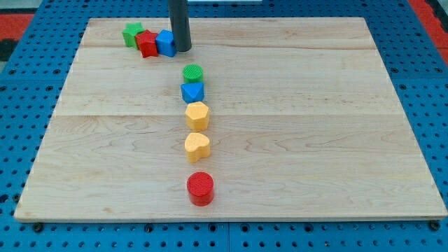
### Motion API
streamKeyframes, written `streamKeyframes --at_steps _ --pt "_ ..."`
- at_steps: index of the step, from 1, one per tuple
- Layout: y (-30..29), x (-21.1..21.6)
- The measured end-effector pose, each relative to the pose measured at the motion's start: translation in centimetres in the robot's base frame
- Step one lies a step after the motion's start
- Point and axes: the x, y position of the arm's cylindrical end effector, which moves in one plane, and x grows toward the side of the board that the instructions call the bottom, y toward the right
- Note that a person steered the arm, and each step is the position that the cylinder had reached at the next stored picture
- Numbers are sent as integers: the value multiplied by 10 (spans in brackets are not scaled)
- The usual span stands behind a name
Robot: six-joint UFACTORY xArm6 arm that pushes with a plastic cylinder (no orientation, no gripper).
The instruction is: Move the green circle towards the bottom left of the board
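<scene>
The green circle point(193, 73) lies on the wooden board point(315, 126), above centre, at the top of a column of blocks. Below it, touching, is a blue triangle-like block point(192, 92), then a yellow hexagon point(197, 115), a yellow heart point(197, 146) and a red circle point(201, 187). My tip point(183, 49) stands near the board's top edge, a little above and left of the green circle, touching the right side of a blue block point(166, 43).
At the top left a green block point(131, 34), a red block point(147, 43) and the blue block sit in a tight row. A blue perforated table point(434, 105) surrounds the board.
</scene>
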Motion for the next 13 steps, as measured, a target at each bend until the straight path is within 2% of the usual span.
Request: streamKeyframes --at_steps 3,4,5,6,7,8,10,11,12,13 --pt "-8 11" --pt "37 55" --pt "57 116" --pt "72 138" --pt "52 170" --pt "-4 170" --pt "53 164" --pt "44 138" --pt "24 136" --pt "73 123"
